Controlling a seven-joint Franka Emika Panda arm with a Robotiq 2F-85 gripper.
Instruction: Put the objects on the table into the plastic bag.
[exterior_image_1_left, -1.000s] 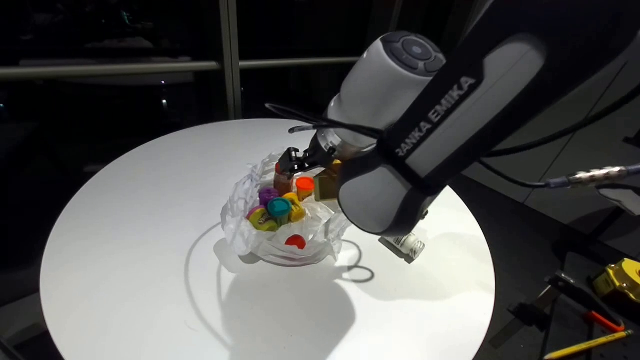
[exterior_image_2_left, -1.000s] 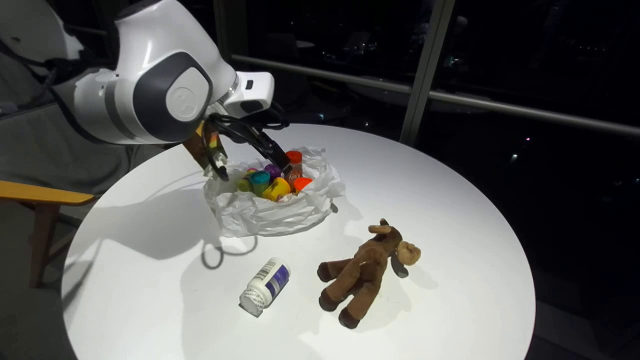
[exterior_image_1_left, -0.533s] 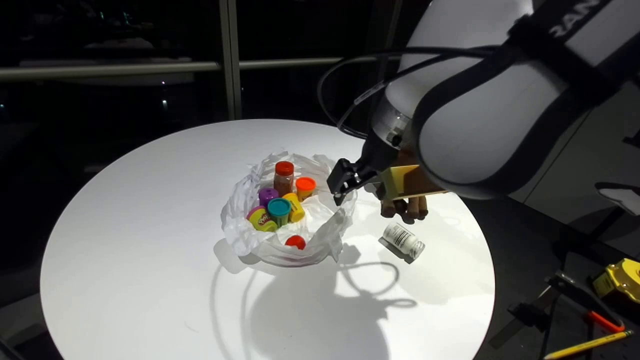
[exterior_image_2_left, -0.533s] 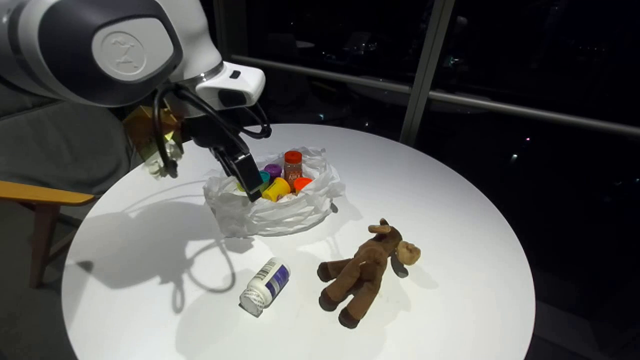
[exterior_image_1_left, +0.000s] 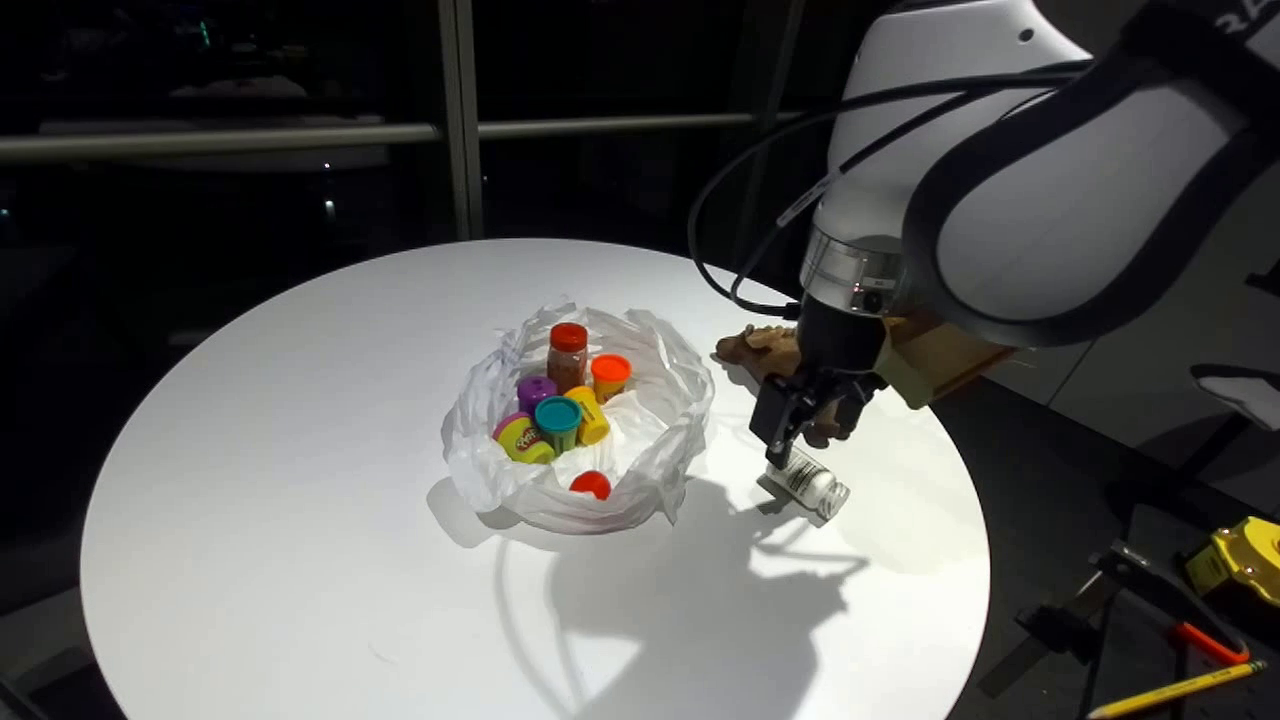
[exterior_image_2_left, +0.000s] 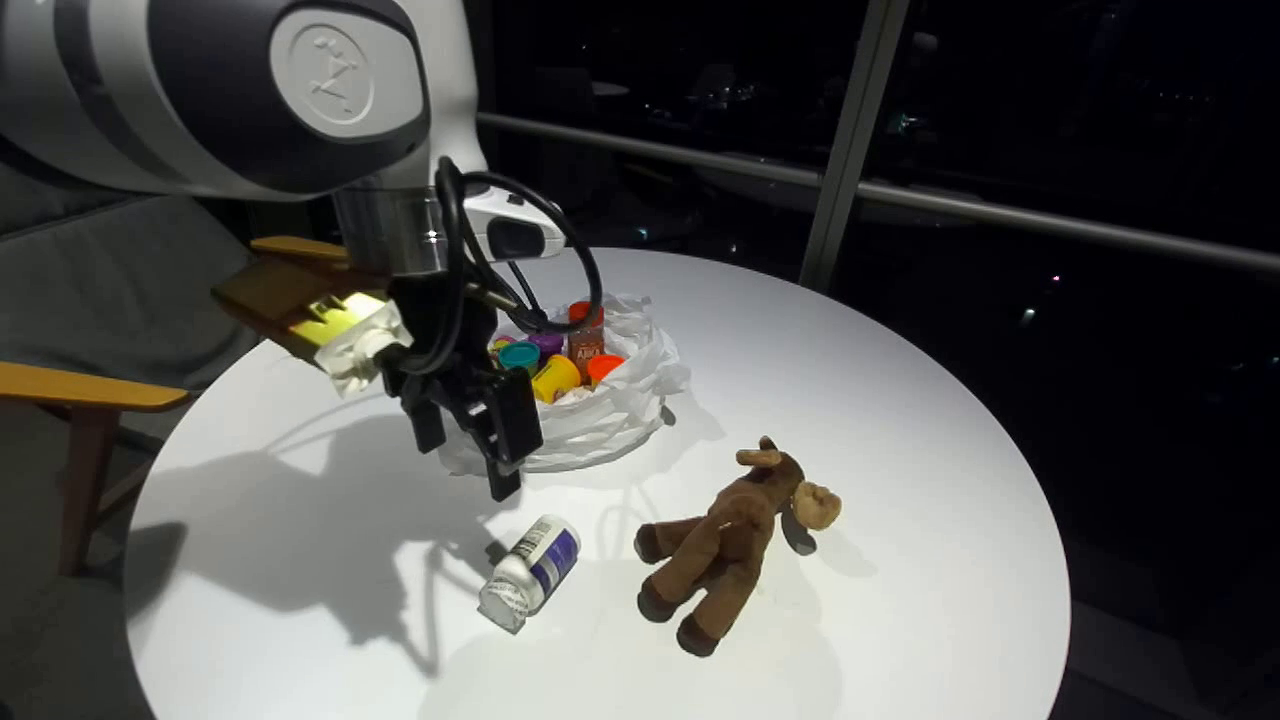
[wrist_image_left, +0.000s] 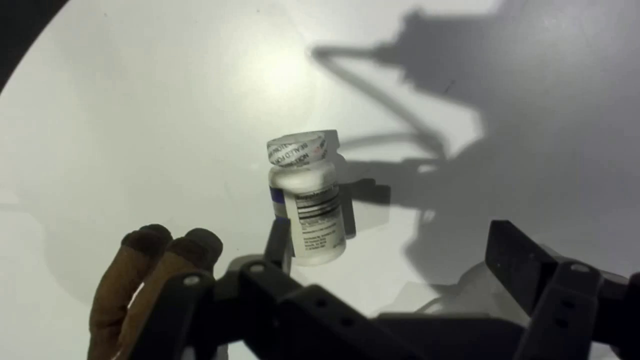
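A white bottle with a purple label lies on its side on the table in both exterior views (exterior_image_1_left: 808, 484) (exterior_image_2_left: 537, 568) and the wrist view (wrist_image_left: 312, 215). A brown plush animal (exterior_image_2_left: 735, 530) lies beside it; its legs (wrist_image_left: 135, 295) show in the wrist view. The open white plastic bag (exterior_image_1_left: 478, 440) (exterior_image_2_left: 610, 425) holds a red-lidded spice jar (exterior_image_1_left: 567, 358) and several small colored tubs (exterior_image_1_left: 558, 420). My gripper (exterior_image_2_left: 468, 455) (wrist_image_left: 390, 232) is open and empty, pointing down above the table between bag and bottle. In the wrist view one finger overlaps the bottle's lower left side.
The white round table (exterior_image_1_left: 300, 480) has its edge near the bottle's side. A chair with a wooden armrest (exterior_image_2_left: 90, 385) stands beside the table. A yellow tape measure (exterior_image_1_left: 1240, 560) and a pencil (exterior_image_1_left: 1175, 690) lie off the table. Loose cables (exterior_image_2_left: 530, 190) hang around my wrist.
My gripper has moved from over the bag to near the white bottle and turned to point more downward. The bag's contents, bottle and plush animal have not moved.
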